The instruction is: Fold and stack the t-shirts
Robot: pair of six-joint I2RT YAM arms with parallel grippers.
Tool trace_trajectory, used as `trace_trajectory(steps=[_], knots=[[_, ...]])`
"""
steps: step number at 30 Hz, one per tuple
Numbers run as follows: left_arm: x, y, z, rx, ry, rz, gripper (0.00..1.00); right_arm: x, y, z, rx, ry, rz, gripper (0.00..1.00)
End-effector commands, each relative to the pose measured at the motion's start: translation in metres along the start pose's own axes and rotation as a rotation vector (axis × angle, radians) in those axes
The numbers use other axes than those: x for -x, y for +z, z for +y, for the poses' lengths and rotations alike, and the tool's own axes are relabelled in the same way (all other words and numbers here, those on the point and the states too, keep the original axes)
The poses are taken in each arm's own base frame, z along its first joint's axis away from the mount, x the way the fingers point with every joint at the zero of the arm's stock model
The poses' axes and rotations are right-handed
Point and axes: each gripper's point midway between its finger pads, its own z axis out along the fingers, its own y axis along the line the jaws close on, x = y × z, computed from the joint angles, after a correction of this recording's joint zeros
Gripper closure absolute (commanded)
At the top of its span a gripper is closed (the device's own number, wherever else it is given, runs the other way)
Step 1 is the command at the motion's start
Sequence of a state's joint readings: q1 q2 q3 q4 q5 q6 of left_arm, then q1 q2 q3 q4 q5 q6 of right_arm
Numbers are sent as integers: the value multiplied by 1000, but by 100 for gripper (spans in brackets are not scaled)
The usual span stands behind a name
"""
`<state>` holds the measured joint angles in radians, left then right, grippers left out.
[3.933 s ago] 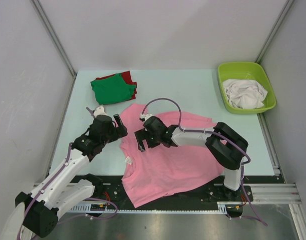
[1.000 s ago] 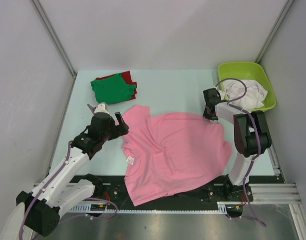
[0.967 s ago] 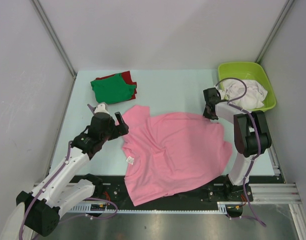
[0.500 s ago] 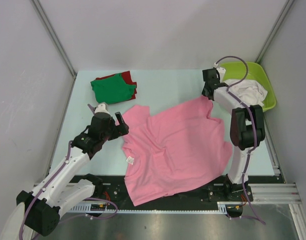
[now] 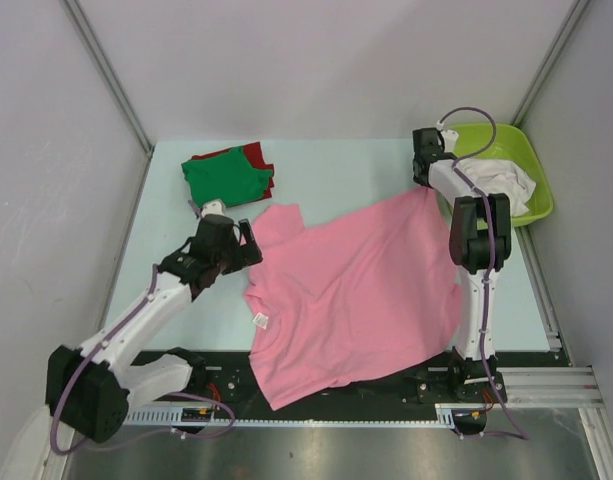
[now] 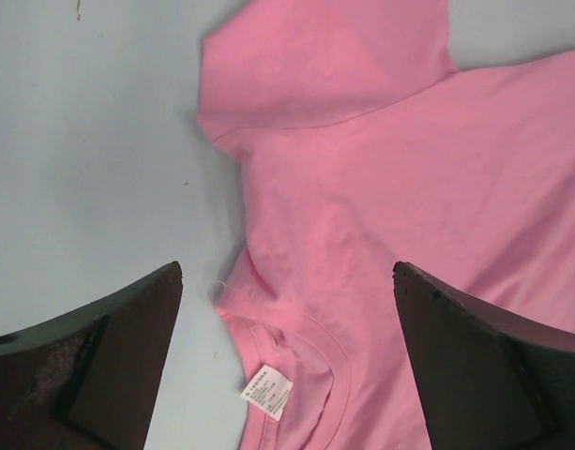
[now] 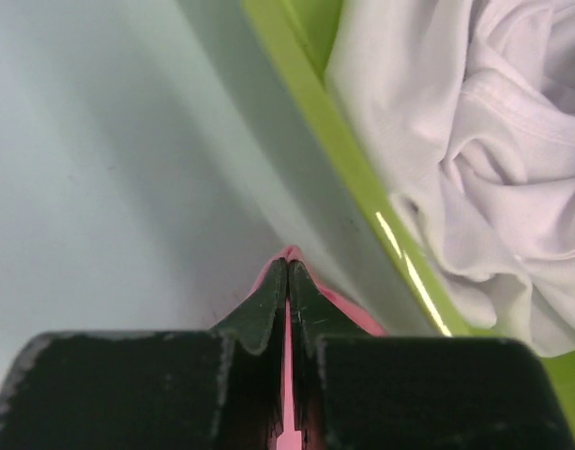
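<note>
A large pink t-shirt point(image 5: 356, 290) lies spread over the middle of the table, its white neck label point(image 5: 258, 320) at the left. My right gripper point(image 5: 424, 182) is shut on the shirt's far right corner and holds it up beside the tub. In the right wrist view the pink cloth point(image 7: 292, 251) is pinched between the shut fingers of that gripper point(image 7: 288, 267). My left gripper point(image 5: 248, 240) hovers open by the left sleeve. In the left wrist view it point(image 6: 285, 281) stands wide above the collar and label point(image 6: 268, 396). A folded green t-shirt point(image 5: 224, 182) lies on a red one point(image 5: 254, 153) at the back left.
A lime-green plastic tub point(image 5: 541, 190) at the back right holds crumpled white t-shirts point(image 5: 506, 180). Its rim point(image 7: 362, 178) runs close past my right fingers. Grey walls close in the table on three sides. The pink hem hangs over the near edge.
My right gripper has moved from the middle to the pink shirt's far right corner, gripped it and drawn it a little way back beside the tub, pulling the shirt out flat. My left arm has edged closer to the sleeve.
</note>
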<state>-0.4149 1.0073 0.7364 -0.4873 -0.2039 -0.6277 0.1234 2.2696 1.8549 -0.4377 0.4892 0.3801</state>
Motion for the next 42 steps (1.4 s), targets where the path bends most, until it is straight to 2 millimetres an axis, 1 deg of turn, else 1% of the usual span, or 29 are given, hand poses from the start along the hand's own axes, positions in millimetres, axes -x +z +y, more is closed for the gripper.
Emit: trace_trajectory(steps=[1, 2, 3, 4, 5, 6, 7, 8, 9, 10, 11, 12, 13, 14, 16, 17, 20, 23, 24, 27, 28, 31, 33, 36, 37, 39, 41, 42], knots=[[34, 23, -7, 80, -9, -47, 1, 23, 2, -6, -2, 48, -34, 100], [48, 25, -11, 100, -12, -74, 1, 24, 2, -5, 4, 49, -34, 100], [44, 40, -3, 164, 3, -42, 0, 25, 2, -4, 10, 52, -36, 100], [53, 44, 4, 225, 13, -70, 0, 25, 1, -2, 23, 54, -31, 100], [68, 49, 1, 241, 10, -95, 0, 25, 1, 0, 30, 56, -31, 100], [72, 55, 3, 259, 14, -90, 0, 26, -1, 1, 37, 58, -33, 100], [68, 72, 7, 292, 26, -58, 0, 26, -2, 2, 46, 62, -34, 100], [83, 77, 7, 307, 11, -82, 1, 26, -3, 4, 54, 65, -35, 100], [87, 85, 9, 322, 5, -78, 1, 26, -4, 4, 59, 65, -33, 100], [82, 100, 16, 353, 11, -46, 2, 25, -4, 5, 64, 69, -30, 100], [94, 108, 15, 348, -2, -76, 2, 25, -5, 6, 71, 69, -32, 100], [95, 115, 18, 364, 5, -77, 2, 22, -4, 4, 71, 67, -29, 100], [90, 127, 25, 399, 27, -55, 2, 22, -7, 6, 82, 66, -29, 100], [98, 135, 26, 409, 24, -70, 3, 24, -8, 7, 88, 70, -36, 100], [100, 145, 30, 435, 53, -69, 4, 23, -10, 6, 99, 71, -36, 100], [98, 155, 32, 452, 63, -60, 5, 23, -11, 7, 106, 73, -41, 100], [96, 176, 26, 413, 110, -45, 11, 23, -11, 8, 113, 77, -41, 100], [89, 189, 12, 309, 152, -24, 13, 19, -9, 8, 114, 68, -32, 100], [86, 190, 3, 251, 168, -11, 14, 20, -8, 7, 112, 70, -34, 100], [84, 194, -7, 171, 189, -21, 14, 15, -6, 8, 112, 68, -25, 100], [84, 196, -16, 121, 197, -24, 15, 15, -6, 9, 115, 71, -23, 100], [79, 200, -29, 29, 230, -22, 15, 10, -7, 13, 118, 61, -19, 100], [75, 202, -35, -9, 247, -8, 16, 8, -7, 12, 115, 60, -16, 100], [63, 209, -40, -58, 263, 33, 19, 6, -7, 14, 117, 56, -12, 100], [60, 211, -41, -61, 267, 57, 24, 6, -7, 14, 118, 56, -11, 100], [58, 212, -45, -80, 274, 77, 32, 6, -8, 13, 117, 56, -12, 100], [57, 214, -45, -73, 278, 96, 54, 7, -9, 13, 116, 56, -14, 100], [56, 215, -44, -69, 278, 106, 66, 6, -9, 13, 116, 53, -11, 100]])
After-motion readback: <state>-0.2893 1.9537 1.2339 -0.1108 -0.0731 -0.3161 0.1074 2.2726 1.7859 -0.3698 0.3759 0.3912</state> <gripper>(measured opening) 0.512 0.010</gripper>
